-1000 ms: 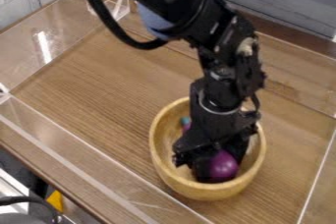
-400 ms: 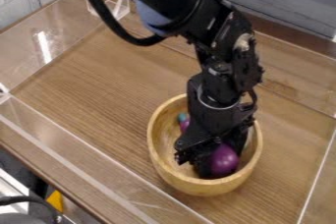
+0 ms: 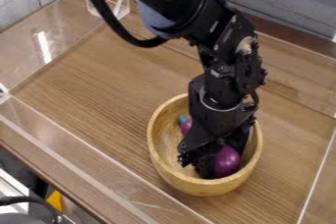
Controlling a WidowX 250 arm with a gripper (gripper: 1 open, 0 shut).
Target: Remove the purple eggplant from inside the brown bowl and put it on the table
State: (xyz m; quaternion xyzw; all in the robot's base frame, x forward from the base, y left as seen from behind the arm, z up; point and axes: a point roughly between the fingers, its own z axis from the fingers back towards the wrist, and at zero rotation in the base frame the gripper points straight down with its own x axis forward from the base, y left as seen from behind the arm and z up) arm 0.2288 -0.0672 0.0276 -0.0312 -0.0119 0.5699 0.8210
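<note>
The purple eggplant [image 3: 225, 160] lies inside the brown bowl [image 3: 167, 156], toward its right side; its rounded end shows below the gripper and its stem end to the left of it. My gripper [image 3: 213, 149] reaches straight down into the bowl, and its black fingers look closed around the eggplant's upper part. The black arm hides the eggplant's middle and much of the bowl's inside. The bowl rests on the wood-grain table [image 3: 105, 85] near the front right.
Clear acrylic walls [image 3: 79, 159] edge the table at the front and left. The arm's dark body [image 3: 184, 12] leans in from the upper middle. Bare wood surface stretches left of the bowl and behind it.
Almost nothing has shifted; the gripper stays down in the bowl on the eggplant, and the arm has edged very slightly right.
</note>
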